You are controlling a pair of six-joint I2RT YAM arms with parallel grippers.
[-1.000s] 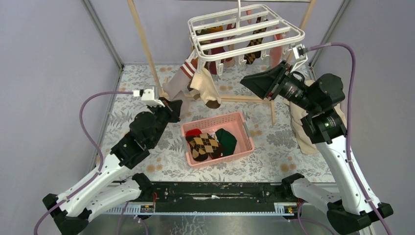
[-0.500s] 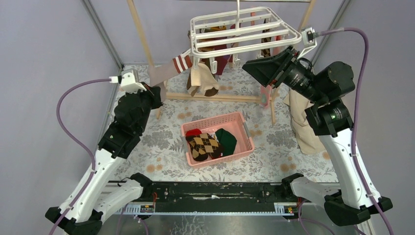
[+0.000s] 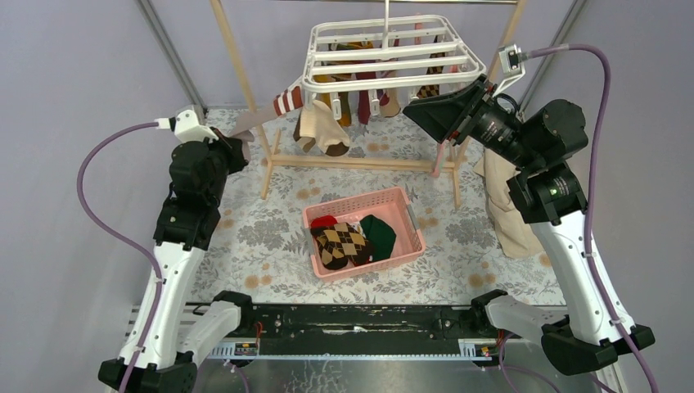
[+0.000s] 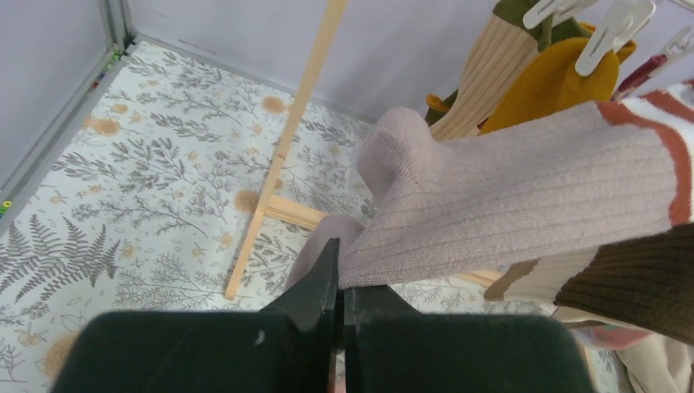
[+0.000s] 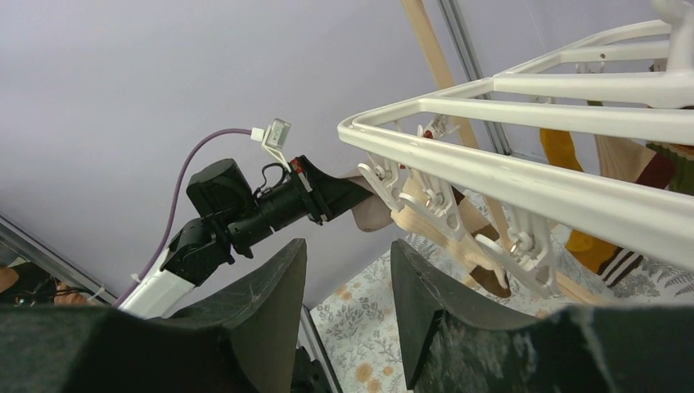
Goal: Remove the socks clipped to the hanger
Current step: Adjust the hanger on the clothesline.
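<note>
The white hanger point(image 3: 385, 57) hangs at the back with several socks point(image 3: 360, 102) clipped under it. A mauve ribbed sock point(image 3: 255, 120) with a red-and-white striped cuff stretches taut from the hanger's left corner down to my left gripper point(image 3: 237, 141). The left wrist view shows that gripper point(image 4: 342, 274) shut on the sock's point(image 4: 507, 188) toe end. My right gripper point(image 3: 415, 115) hovers beside the hanger's right front edge. It is open point(image 5: 348, 246) with nothing between its fingers, and the hanger's rim and clips point(image 5: 524, 176) sit just beside it.
A pink basket point(image 3: 409, 214) in the middle of the table holds an argyle sock point(image 3: 340, 243), a green one point(image 3: 379, 233) and a red one point(image 3: 325, 221). The wooden rail frame point(image 3: 360, 164) stands under the hanger. A beige cloth point(image 3: 499, 205) drapes at right.
My left arm has swung left and back, pulling the mauve sock taut. The hanger has shifted left. My right gripper rose along the hanger's right edge and opened slightly wider.
</note>
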